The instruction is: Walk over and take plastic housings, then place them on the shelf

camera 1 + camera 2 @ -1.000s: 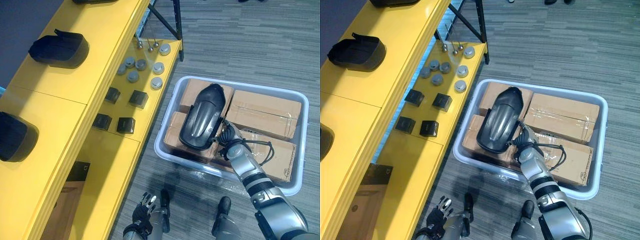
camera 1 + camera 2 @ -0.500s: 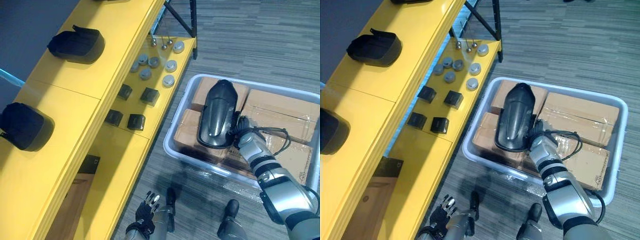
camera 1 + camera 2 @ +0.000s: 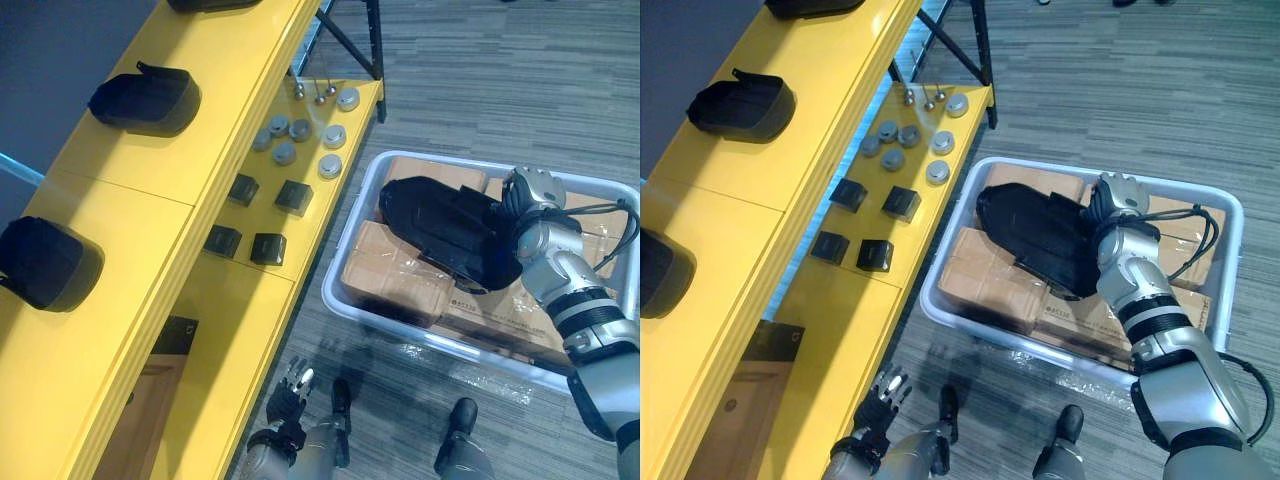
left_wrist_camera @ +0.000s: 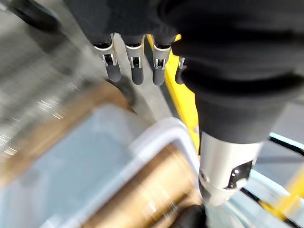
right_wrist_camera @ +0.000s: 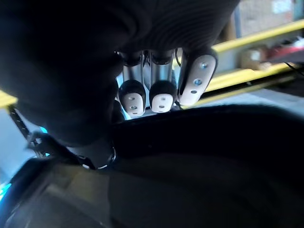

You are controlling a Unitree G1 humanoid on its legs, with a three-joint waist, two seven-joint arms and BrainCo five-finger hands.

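Fingers (image 5: 163, 102) of the right hand (image 3: 528, 192) curl over the rim of the black plastic housing (image 3: 440, 228), which lies tilted over the cardboard boxes (image 3: 385, 275) in the grey bin (image 3: 338, 300); shell judged light, stiff and slick, so hold at the rim.

Curled right hand (image 5: 163, 97) on plastic housing (image 5: 213, 137)

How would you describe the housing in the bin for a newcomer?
Beside the yellow shelf, a pale bin of cardboard boxes stands on the floor. Across the boxes lies a long black housing, gripped by the right hand; other housings sit on the shelf.
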